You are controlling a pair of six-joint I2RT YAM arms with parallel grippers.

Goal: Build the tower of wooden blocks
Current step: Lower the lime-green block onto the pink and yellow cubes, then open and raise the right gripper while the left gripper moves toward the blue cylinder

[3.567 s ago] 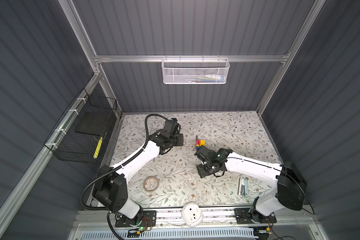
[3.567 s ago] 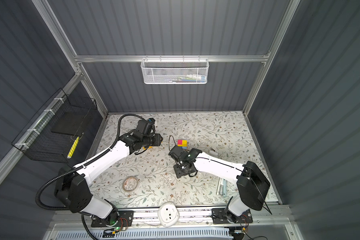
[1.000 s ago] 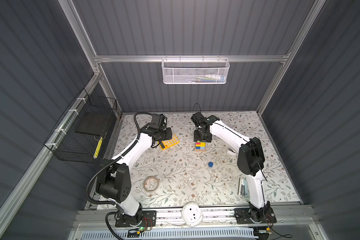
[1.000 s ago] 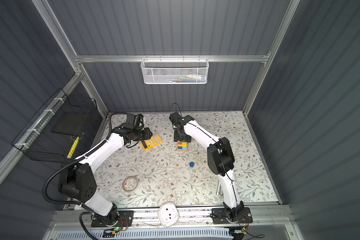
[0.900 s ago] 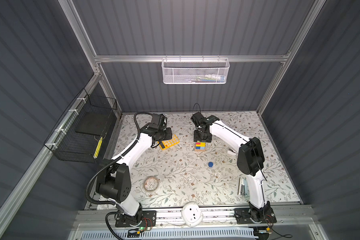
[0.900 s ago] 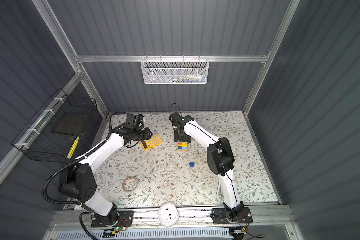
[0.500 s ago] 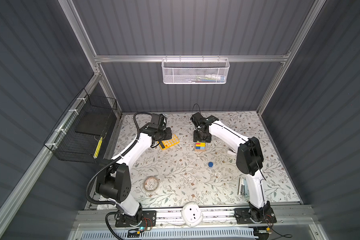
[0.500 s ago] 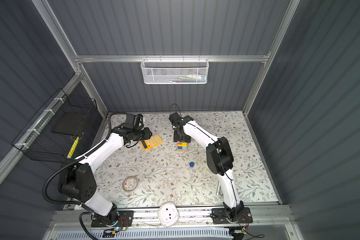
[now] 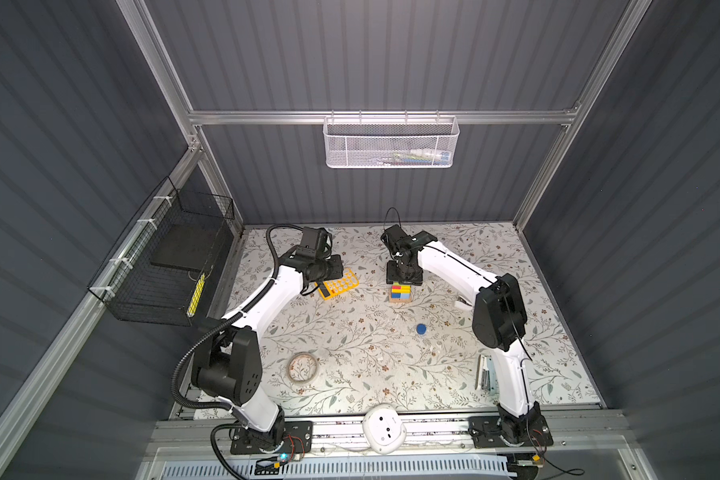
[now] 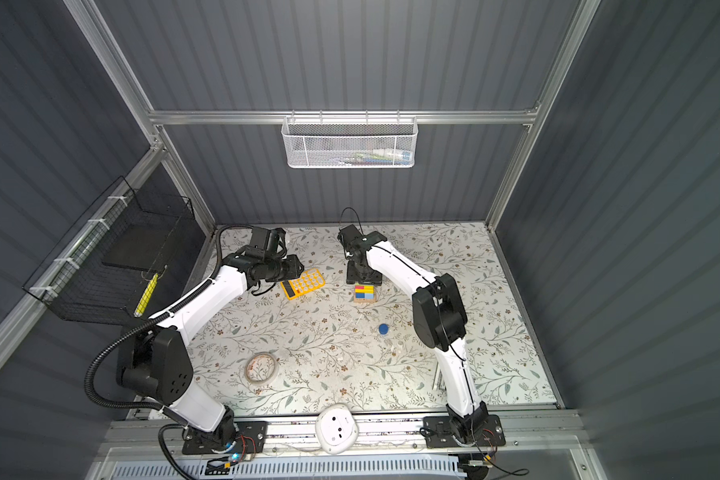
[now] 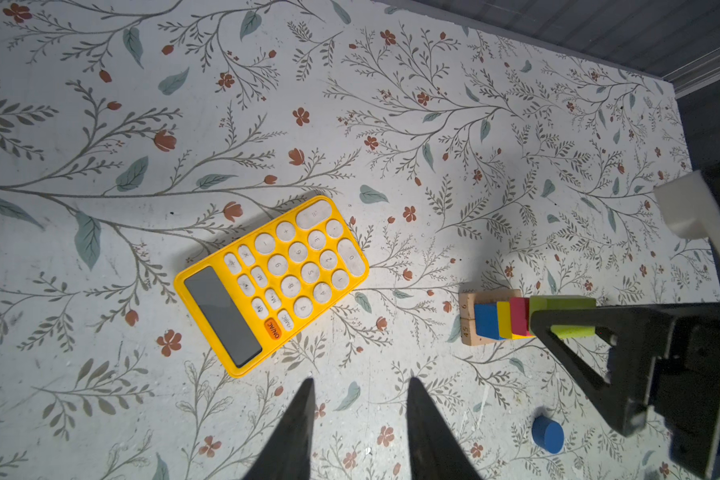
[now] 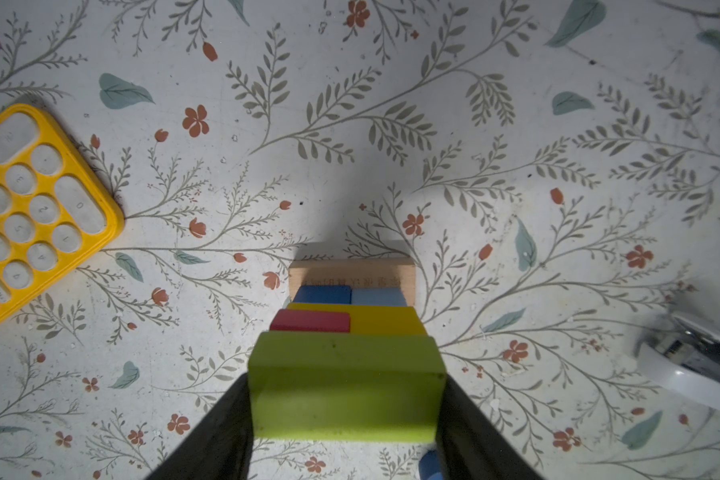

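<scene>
The wood block tower point(image 9: 400, 293) point(image 10: 365, 294) stands mid-table. Two tan bars point(image 11: 470, 307) form its base, then a blue cube point(image 12: 321, 294) beside a light-blue cube point(image 12: 378, 296), a yellow bar point(image 11: 504, 320), and a pink cube point(image 12: 310, 321) beside a yellow cube point(image 12: 385, 323). My right gripper point(image 12: 344, 382) point(image 9: 404, 275) hangs above it, opening around a lime bar point(image 12: 346, 382) point(image 11: 562, 305) that lies across the top cubes. A blue short cylinder point(image 9: 421, 329) point(image 11: 548, 434) lies loose nearer the front. My left gripper point(image 11: 360, 382) point(image 9: 336, 268) is open and empty over bare table beside the calculator.
A yellow calculator point(image 9: 337, 283) point(image 11: 271, 282) lies left of the tower. A clear tape roll point(image 9: 303, 367) sits front left, a metal tool point(image 9: 485, 372) front right, a small white object point(image 9: 462, 302) right of the tower. A black wire basket point(image 9: 163, 266) hangs on the left wall.
Since the oldest frames my right arm has swung to the back and over the tower, and my left arm has drawn back left, uncovering the calculator. In the last second both are nearly still.
</scene>
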